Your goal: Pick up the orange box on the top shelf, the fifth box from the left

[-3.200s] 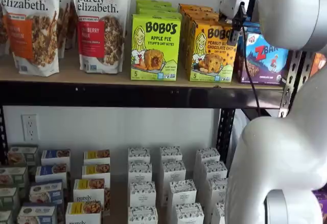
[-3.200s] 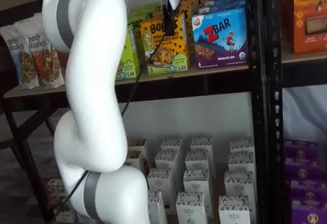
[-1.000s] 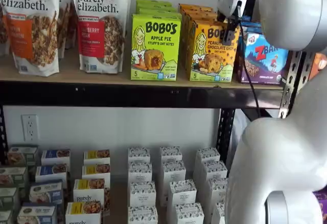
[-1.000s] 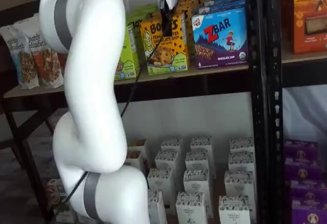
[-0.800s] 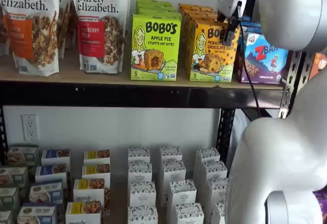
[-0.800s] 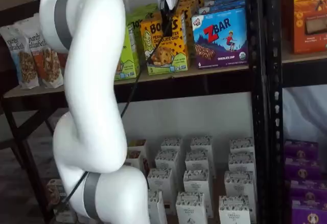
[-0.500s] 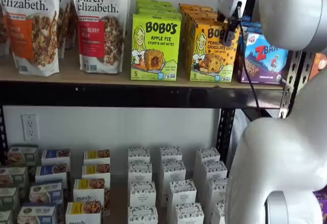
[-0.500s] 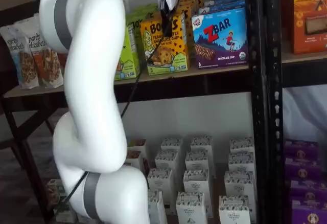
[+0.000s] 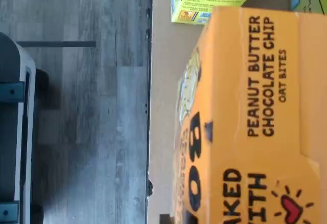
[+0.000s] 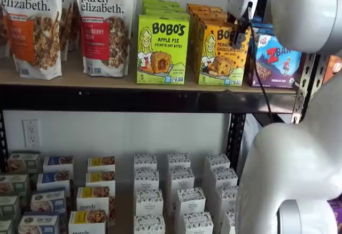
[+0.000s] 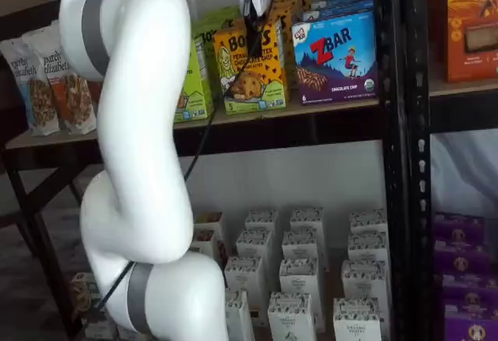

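My gripper (image 11: pixel 253 29) hangs fingers-down at the orange box (image 11: pixel 250 67)'s upper front; grip state unclear. The box stands upright, face forward.

You have three views. The wrist camera sits very close above the orange box (image 9: pixel 255 121), looking down past the top shelf (image 9: pixel 163 81) edge to the grey floor; its picture is turned on its side. One shelf camera faces the shelving squarely from the front, with the orange box (image 10: pixel 220 55) right of centre and the arm filling the right edge. The other looks from an angle, the arm at left. Both shelf views share the orange box (image 11: pixel 250 72), the top shelf and the white boxes (image 10: pixel 179 191) below.
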`<action>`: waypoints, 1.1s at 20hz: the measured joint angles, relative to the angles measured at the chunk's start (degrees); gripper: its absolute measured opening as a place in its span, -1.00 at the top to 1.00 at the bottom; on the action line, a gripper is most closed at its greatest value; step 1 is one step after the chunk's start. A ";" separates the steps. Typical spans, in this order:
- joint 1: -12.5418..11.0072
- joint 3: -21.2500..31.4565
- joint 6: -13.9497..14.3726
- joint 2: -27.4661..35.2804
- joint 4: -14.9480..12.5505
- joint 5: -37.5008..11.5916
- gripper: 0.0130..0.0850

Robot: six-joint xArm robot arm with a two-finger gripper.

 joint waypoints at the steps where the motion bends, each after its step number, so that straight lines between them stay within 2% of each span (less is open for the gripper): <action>1: 0.00 0.02 0.00 -0.02 0.06 -0.03 -0.11; 2: 0.00 0.04 0.00 -0.04 0.09 -0.07 0.00; 4: -0.01 0.01 0.02 -0.04 0.15 -0.08 0.00; 5: -0.01 -0.05 0.03 -0.02 0.20 -0.05 0.11; 8: -0.04 -0.20 0.04 0.04 0.31 0.04 0.22; 9: -0.04 -0.22 0.04 0.04 0.31 0.05 0.33; 16: 0.11 -0.98 0.18 0.36 -0.08 1.07 0.33; 22: 0.26 -2.17 0.69 0.04 0.82 2.81 0.33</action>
